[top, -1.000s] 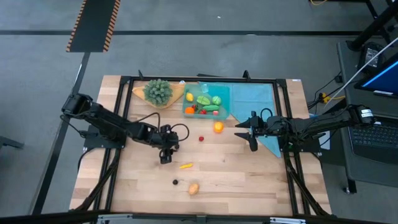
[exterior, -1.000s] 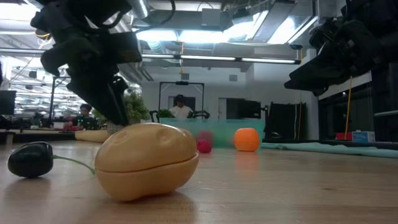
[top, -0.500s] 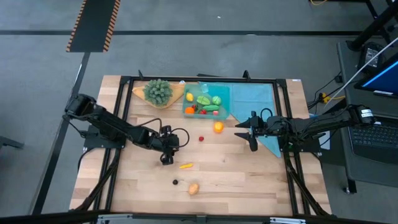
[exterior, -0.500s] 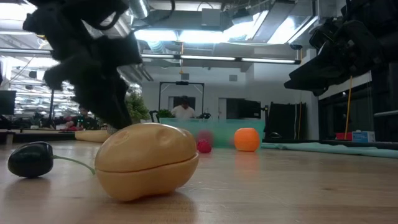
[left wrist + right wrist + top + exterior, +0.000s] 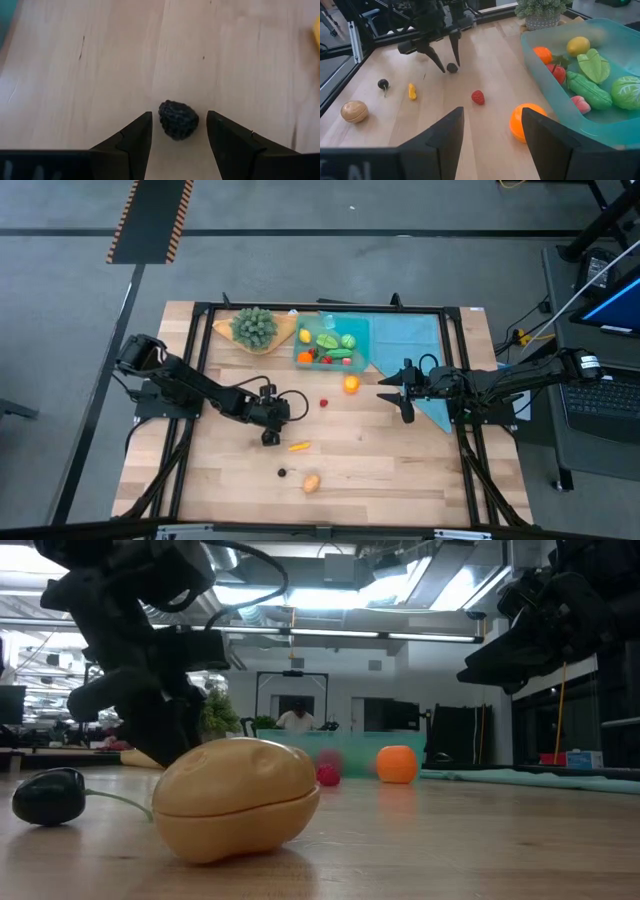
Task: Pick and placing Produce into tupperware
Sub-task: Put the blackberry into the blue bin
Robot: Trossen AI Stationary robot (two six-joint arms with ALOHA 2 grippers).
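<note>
1. Presently, the left gripper [image 5: 268, 435] is lowered over the wooden table [image 5: 400, 470] with its fingers parted, and a dark bumpy berry [image 5: 178, 119] is seen lying on the wood between the two fingertips, gripped by neither.
2. The same berry [image 5: 452, 67] is shown in the right wrist view, just beside the left gripper's lowered fingers [image 5: 440, 63].
3. The right gripper [image 5: 405, 405] is held above the table beside the teal cloth [image 5: 415, 340], its fingers partly open and nothing held.
4. The tupperware [image 5: 360, 332] is placed at the far edge of the table, with several toy fruits and vegetables already inside.
5. An orange [image 5: 351, 384] and a red strawberry [image 5: 324, 403] are found on the wood near the tupperware.
6. A yellow-orange piece [image 5: 298, 446], a dark cherry with a stem [image 5: 282, 473] and a tan potato [image 5: 312, 482] are spread nearer the front edge.
</note>
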